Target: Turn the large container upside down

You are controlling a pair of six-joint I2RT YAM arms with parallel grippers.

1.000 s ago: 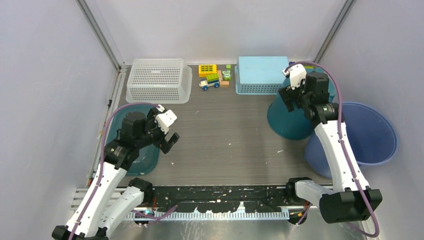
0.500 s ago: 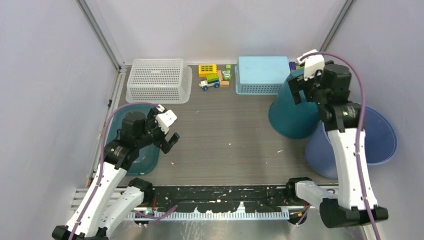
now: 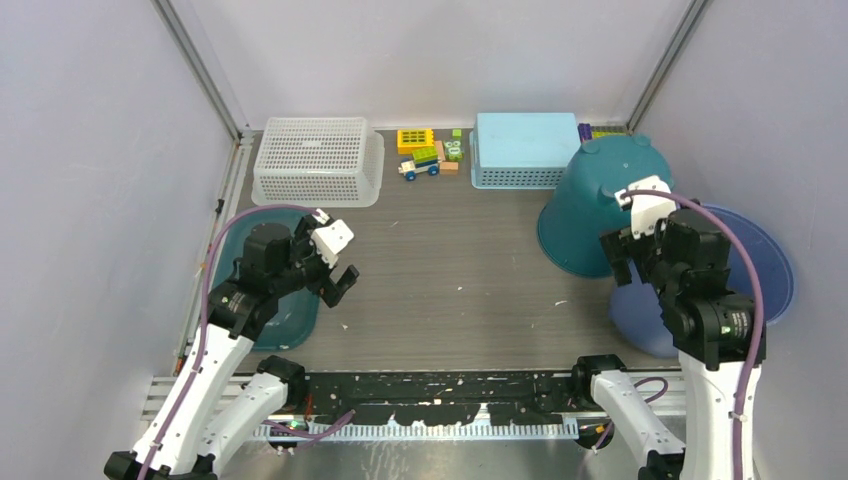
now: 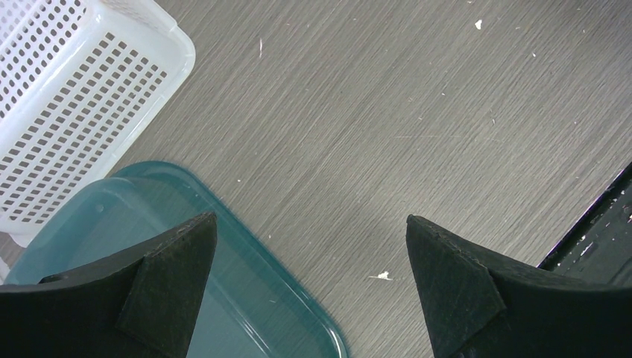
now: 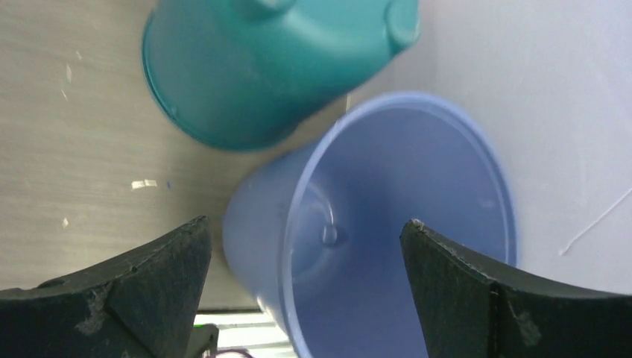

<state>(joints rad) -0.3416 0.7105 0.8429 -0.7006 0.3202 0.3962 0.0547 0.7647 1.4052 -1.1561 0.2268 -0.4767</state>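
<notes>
A teal bucket (image 3: 590, 205) stands mouth down at the back right, its base on top; it also shows in the right wrist view (image 5: 276, 67). A larger blue bucket (image 3: 765, 260) stands mouth up beside it against the right wall, and its inside (image 5: 402, 224) looks empty. My right gripper (image 3: 632, 255) is open and empty, above the blue bucket's left rim and clear of both buckets (image 5: 305, 221). My left gripper (image 3: 335, 275) is open and empty, hovering over the table at the left (image 4: 311, 216).
A teal tray (image 3: 285, 320) lies under the left gripper (image 4: 149, 246). A white perforated basket (image 3: 317, 160) and a light blue basket (image 3: 520, 148) sit upside down at the back, with toy blocks (image 3: 428, 152) between them. Walls enclose the sides.
My right arm has pulled back from the top of the teal bucket toward the near side and now hangs over the blue bucket. The left arm has not moved.
</notes>
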